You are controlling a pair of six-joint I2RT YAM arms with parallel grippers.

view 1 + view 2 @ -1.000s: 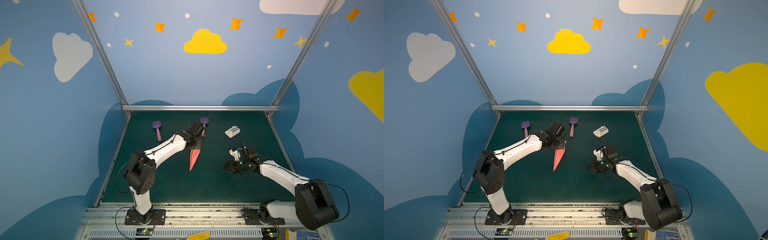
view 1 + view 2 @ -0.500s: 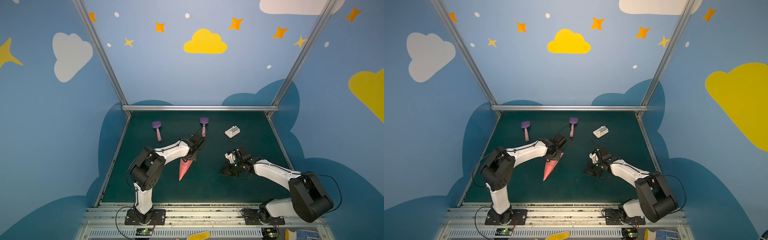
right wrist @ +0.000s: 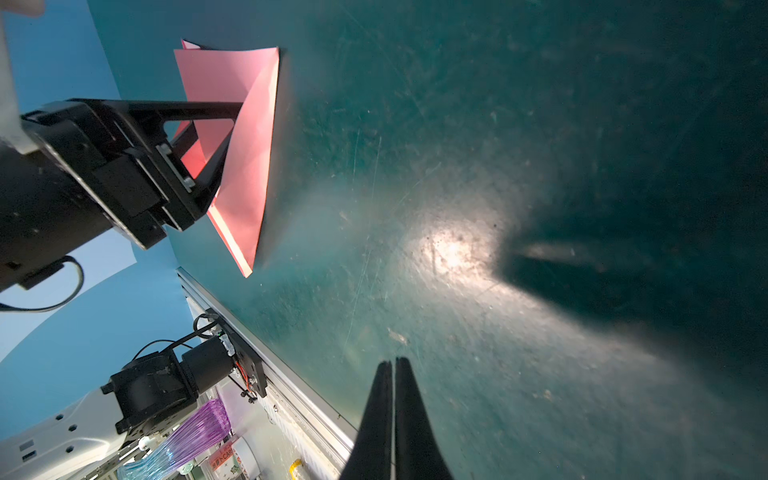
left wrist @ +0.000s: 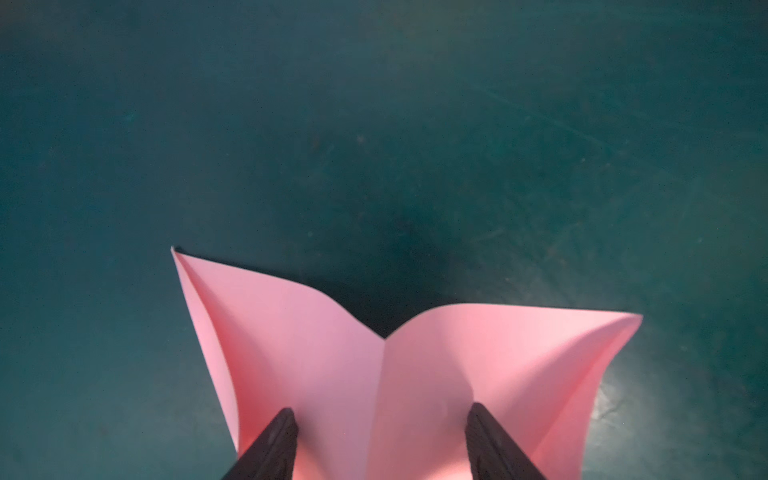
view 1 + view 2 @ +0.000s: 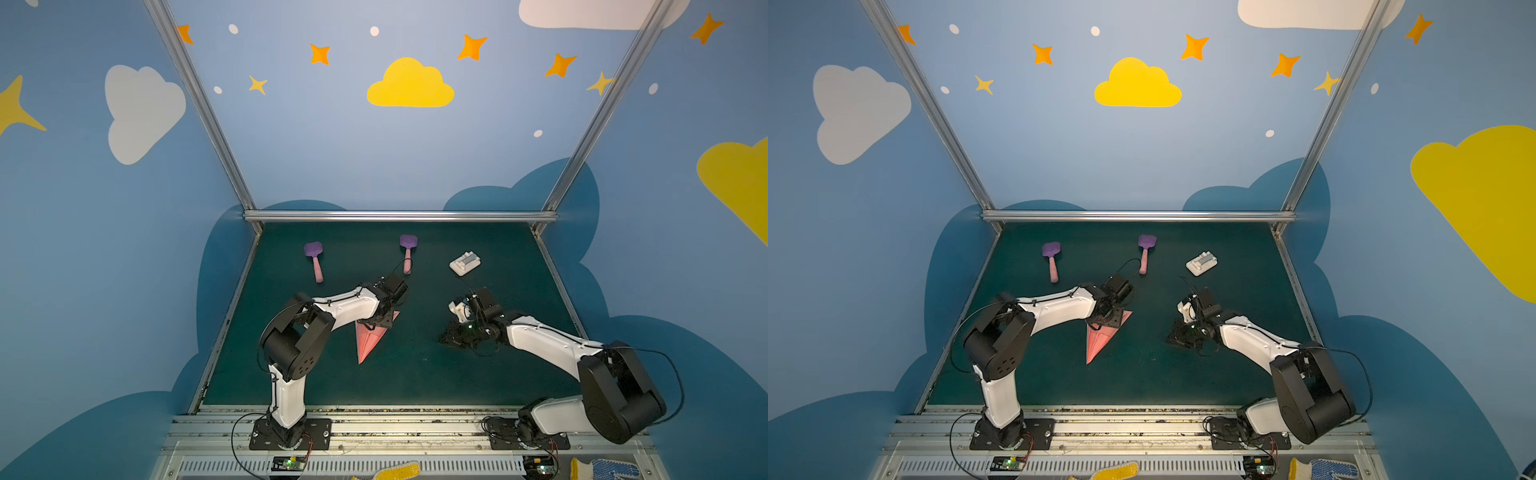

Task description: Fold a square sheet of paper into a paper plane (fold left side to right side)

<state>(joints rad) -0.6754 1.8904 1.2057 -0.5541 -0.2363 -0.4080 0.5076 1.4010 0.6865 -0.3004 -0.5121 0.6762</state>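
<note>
Salmon-pink paper folded into a pointed dart, the paper plane (image 5: 368, 340) lies on the dark green bench (image 5: 415, 374) a little left of its middle, with its nose aimed at the front edge and its broad tail toward the back edge. The left claw (image 5: 380, 322) stands over the tail with its jaws spread wide, gripping nothing. In the left wrist view its two black fingers (image 4: 270, 453) sit apart above the paper plane (image 4: 374, 374), one on each side of the centre crease, while the tail's corners curl up off the mat. Whether the tips touch the paper cannot be told.

Right of the bench's middle, well apart from the plane, the right claw (image 5: 451, 338) points down close to the surface. The right wrist view shows the right claw (image 3: 391, 365) with both fingers pressed together on nothing. A purple spatula (image 5: 314, 261) with a pink handle lies toward the back left, a second spatula (image 5: 407, 251) lies near the middle of the back edge, and a small white block (image 5: 464, 263) sits toward the back right corner.
</note>
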